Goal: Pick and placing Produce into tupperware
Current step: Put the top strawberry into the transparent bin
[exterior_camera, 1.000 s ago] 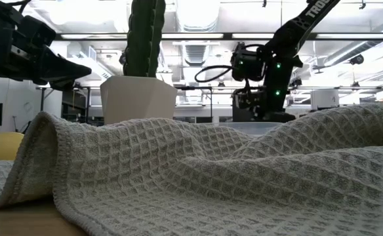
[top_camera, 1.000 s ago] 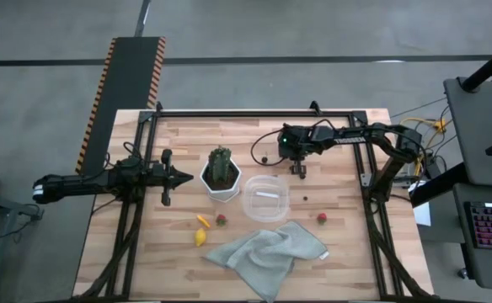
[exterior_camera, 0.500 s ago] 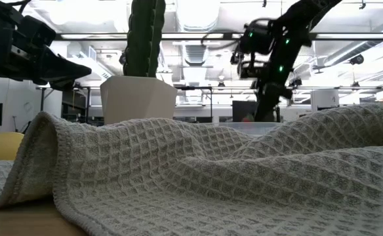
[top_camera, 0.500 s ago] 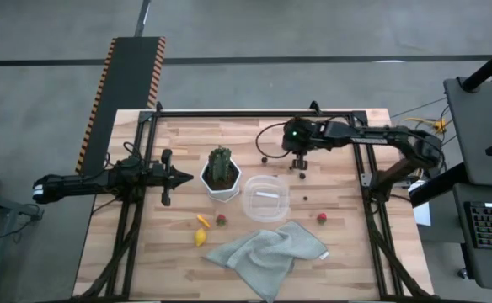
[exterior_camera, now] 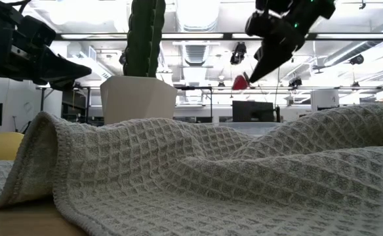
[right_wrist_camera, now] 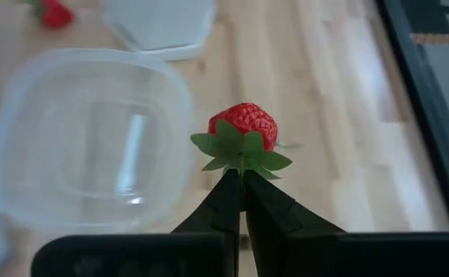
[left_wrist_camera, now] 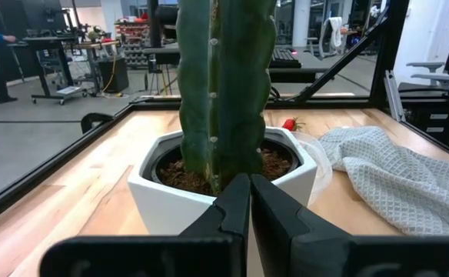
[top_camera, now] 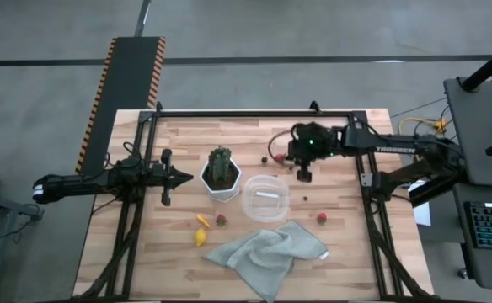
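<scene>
My right gripper [right_wrist_camera: 242, 178] is shut on a red strawberry [right_wrist_camera: 242, 125] and hangs in the air beyond the far right corner of the clear tub [top_camera: 266, 199], [right_wrist_camera: 86, 138]. In the low view the strawberry [exterior_camera: 240, 82] is high above the table. Two more strawberries [top_camera: 221, 220], [top_camera: 321, 218] and yellow pieces [top_camera: 200, 231] lie on the wood near the tub, with a dark berry [top_camera: 266, 158] farther back. My left gripper [top_camera: 185, 177] is shut and waits just left of the white pot. My right gripper pinches the strawberry by its green leafy cap [right_wrist_camera: 240, 152], only at the fingertips [right_wrist_camera: 228, 188]. The fingers slant down from above [exterior_camera: 263, 62]. The red body sticks out beyond them, and the fruit is lifted clear of the table.
The white hexagonal pot [top_camera: 221, 181] with its green cactus [left_wrist_camera: 224, 85] stands left of the tub. A grey waffle cloth [top_camera: 267, 251] lies crumpled near the table's near edge and fills the low view. Black frame rails [top_camera: 254, 112] border the table.
My right gripper has risen from the table surface behind the tub, taking the strawberry with it; the fruit is now lifted clear. The gripper has tipped so its fingers slant, and it has shifted slightly toward the near edge and the tub.
</scene>
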Available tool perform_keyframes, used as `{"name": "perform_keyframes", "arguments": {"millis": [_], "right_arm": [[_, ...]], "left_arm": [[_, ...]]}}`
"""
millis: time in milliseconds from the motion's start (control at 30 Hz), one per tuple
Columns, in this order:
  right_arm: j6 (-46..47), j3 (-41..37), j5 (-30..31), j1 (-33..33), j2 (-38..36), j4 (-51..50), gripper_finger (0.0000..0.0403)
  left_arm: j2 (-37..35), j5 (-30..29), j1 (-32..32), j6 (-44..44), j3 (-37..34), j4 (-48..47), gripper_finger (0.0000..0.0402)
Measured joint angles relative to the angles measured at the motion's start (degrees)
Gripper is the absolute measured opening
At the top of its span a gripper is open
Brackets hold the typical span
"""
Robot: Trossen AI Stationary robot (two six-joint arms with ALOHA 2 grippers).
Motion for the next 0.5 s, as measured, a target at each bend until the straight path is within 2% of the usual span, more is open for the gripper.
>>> {"name": "perform_keyframes", "arguments": {"millis": [233,500], "right_arm": [[4.85,-0.02,1.77,6.61,2.49,0.08,0.0008],[7.05,-0.07,1.92,10.07,8.39,0.97,0.0008]], "left_arm": [[-0.06,0.0,0.02,0.0,0.0,0.02,0.0],[0.0,0.0,0.0,0.01,0.0,0.02,0.0]]}}
